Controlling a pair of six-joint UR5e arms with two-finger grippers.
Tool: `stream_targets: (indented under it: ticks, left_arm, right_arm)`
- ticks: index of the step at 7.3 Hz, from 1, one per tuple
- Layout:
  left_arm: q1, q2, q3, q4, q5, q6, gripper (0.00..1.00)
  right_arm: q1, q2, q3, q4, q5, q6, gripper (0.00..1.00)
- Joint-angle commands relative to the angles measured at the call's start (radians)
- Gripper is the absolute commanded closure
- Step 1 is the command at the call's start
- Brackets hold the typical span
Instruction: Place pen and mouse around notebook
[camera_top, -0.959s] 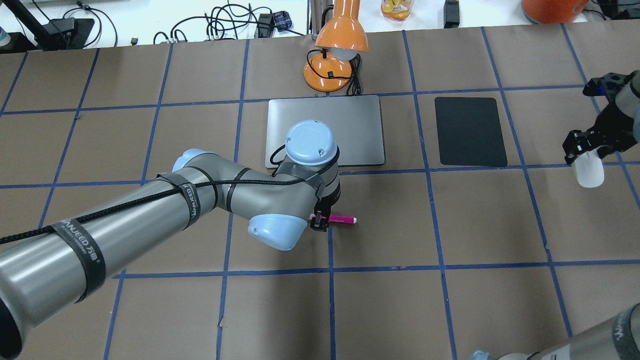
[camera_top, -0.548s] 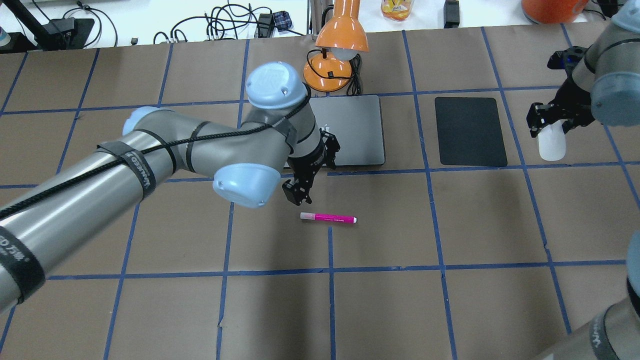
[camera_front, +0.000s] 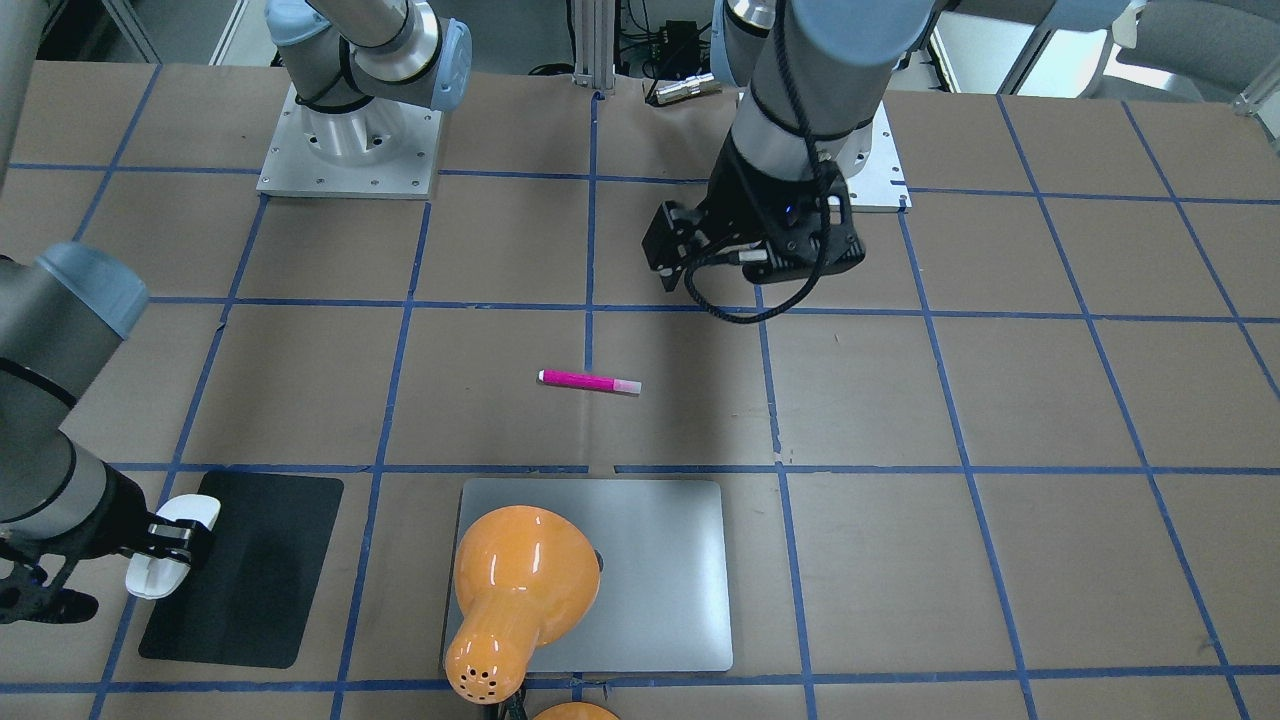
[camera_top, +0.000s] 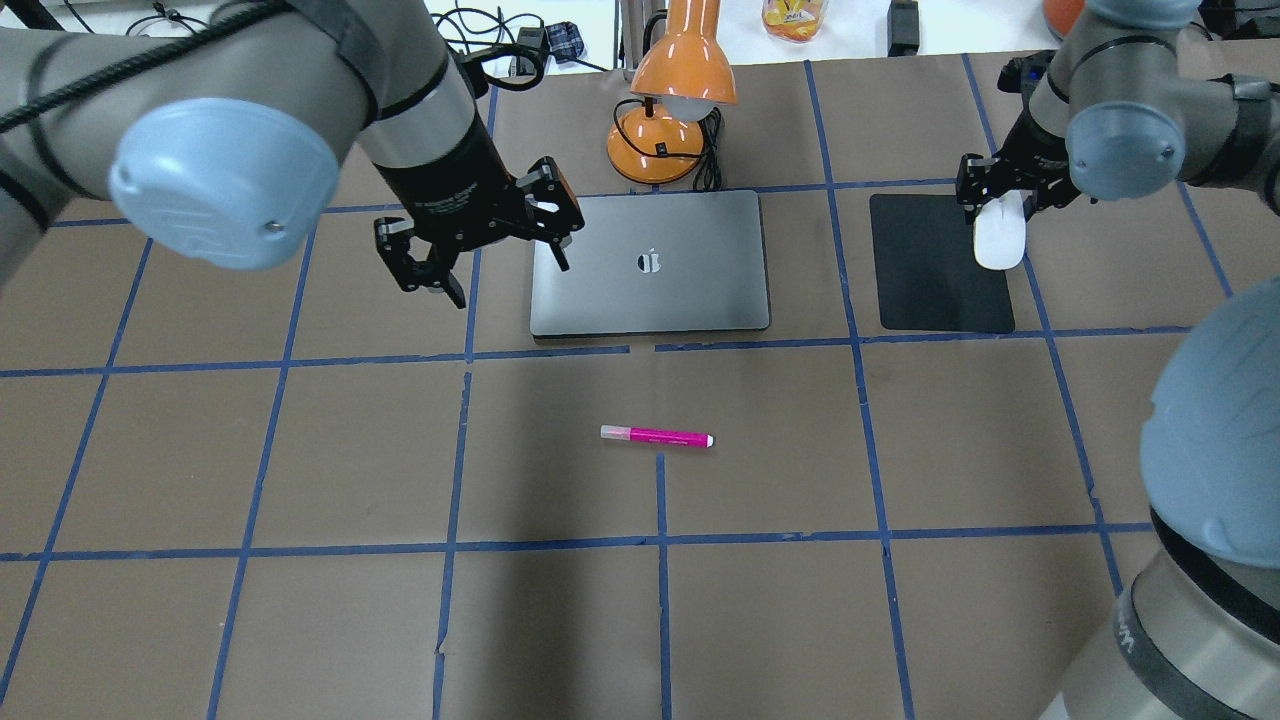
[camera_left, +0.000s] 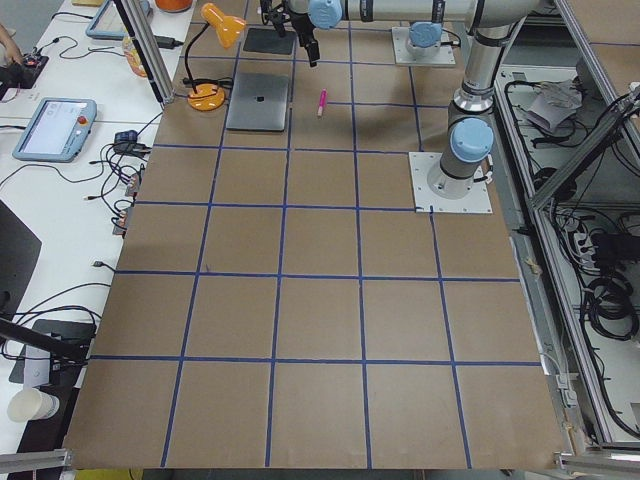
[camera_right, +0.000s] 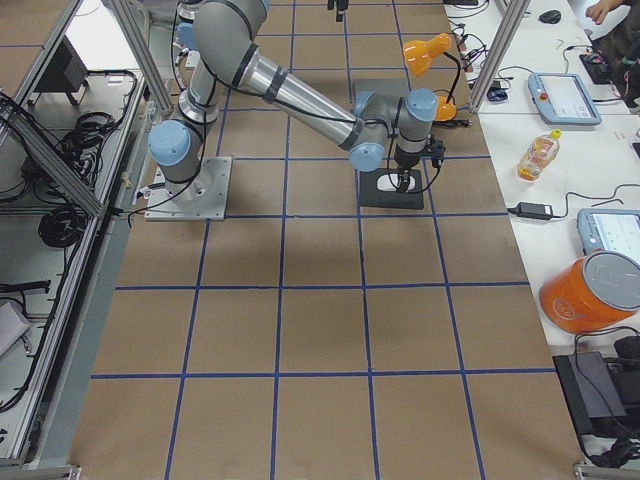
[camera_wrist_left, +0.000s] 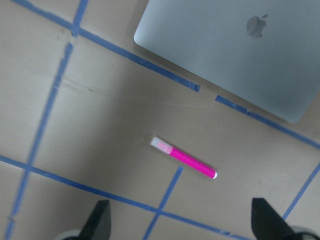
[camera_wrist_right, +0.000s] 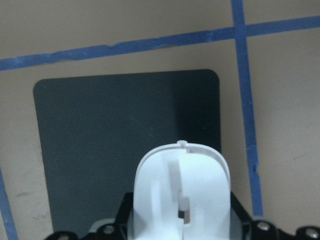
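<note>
The pink pen (camera_top: 657, 437) (camera_front: 590, 382) (camera_wrist_left: 183, 158) lies flat on the brown table, in front of the closed silver notebook (camera_top: 650, 262) (camera_front: 660, 580) (camera_wrist_left: 240, 55). My left gripper (camera_top: 508, 280) (camera_wrist_left: 182, 227) hangs open and empty, high over the notebook's left edge and well clear of the pen. My right gripper (camera_top: 1000, 205) is shut on the white mouse (camera_top: 999, 238) (camera_front: 170, 545) (camera_wrist_right: 182, 195). It holds the mouse over the right edge of the black mat (camera_top: 935, 262) (camera_wrist_right: 115, 140). The mouse does not touch the mat.
An orange desk lamp (camera_top: 672, 95) (camera_front: 520, 590) stands behind the notebook, its shade leaning over the notebook's far edge. Cables, a bottle (camera_top: 793, 18) and an orange container sit past the table's far edge. Blue tape lines grid the brown tabletop.
My left gripper has risen from the pen and swung back-left beside the notebook; the pen stays put. My right gripper has carried the mouse leftward to the mat's right edge.
</note>
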Motion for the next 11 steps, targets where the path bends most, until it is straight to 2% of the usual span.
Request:
stream_targets:
  ticks: [1,2,5,6,7,8,10,11]
  left_arm:
    - [0.048,0.106,-0.01,-0.053,0.016,0.198,0.0]
    - [0.067,0.132,-0.01,-0.046,0.038,0.232,0.03]
    - [0.066,0.152,-0.009,-0.018,0.068,0.369,0.0]
    - [0.063,0.161,-0.018,-0.032,0.068,0.369,0.0]
    - [0.065,0.164,-0.024,-0.024,0.068,0.369,0.0]
    - [0.066,0.17,-0.024,-0.024,0.067,0.369,0.0]
    - [0.065,0.172,-0.024,-0.018,0.064,0.369,0.0]
    - [0.065,0.175,-0.024,-0.016,0.064,0.369,0.0]
  right_arm:
    - [0.022,0.038,-0.008,-0.017,0.019,0.022,0.76]
    - [0.024,0.051,-0.008,-0.018,0.055,0.022,0.76]
    - [0.036,0.08,-0.009,-0.044,0.057,-0.047,0.72]
    - [0.036,0.096,-0.008,-0.09,0.056,-0.101,0.63]
    - [0.036,0.1,-0.008,-0.1,0.057,-0.09,0.19]
    - [0.036,0.096,-0.008,-0.122,0.053,-0.089,0.0]
    - [0.034,0.055,-0.006,-0.101,0.039,-0.087,0.0]
    - [0.036,-0.017,0.001,-0.016,0.039,-0.084,0.0]
